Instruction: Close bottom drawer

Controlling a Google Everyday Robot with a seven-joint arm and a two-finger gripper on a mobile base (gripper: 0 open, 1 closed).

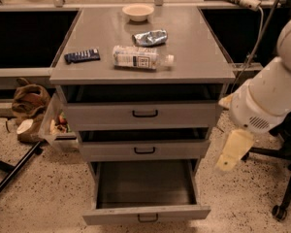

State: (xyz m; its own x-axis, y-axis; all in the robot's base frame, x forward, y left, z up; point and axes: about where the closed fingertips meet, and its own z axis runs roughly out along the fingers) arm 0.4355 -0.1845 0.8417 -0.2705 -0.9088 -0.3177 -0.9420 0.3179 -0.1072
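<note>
grey 3-drawer cabinet (136, 74) on a speckled floor (39, 198), seen from the front and above.

bottom drawer (145, 213) — lowest of the 3 — stands far out toward the camera. its flat grey front is near the lower edge of view, with a small black loop handle (148, 219) centred on it. its deep dark-grey interior (145, 183) is open to view. middle drawer (144, 150) and top drawer (140, 114) each stick out a little, with a dark gap above each front. the bottom one is out much further than either.

gripper (233, 152): pale yellow, at the end of the white arm (262, 101), to the right of the cabinet at about the height of the middle drawer. it is apart from the cabinet side, touches no drawer, and points down and to the left. how far open it is — cannot tell. no object seen in it.

on the cabinet top: 1 pale bowl (138, 12) at the back, a crumpled foil bag (149, 37) in front of it, and a clear plastic bottle (142, 58) lying on its side with the cap to the right. a dark blue flat pack (82, 56) lies near the left edge.

floor, left: a brown bag (29, 101), and a clear bin (56, 125) just beside the cabinet's side. floor, right: a black chair base (281, 198) behind the arm.
</note>
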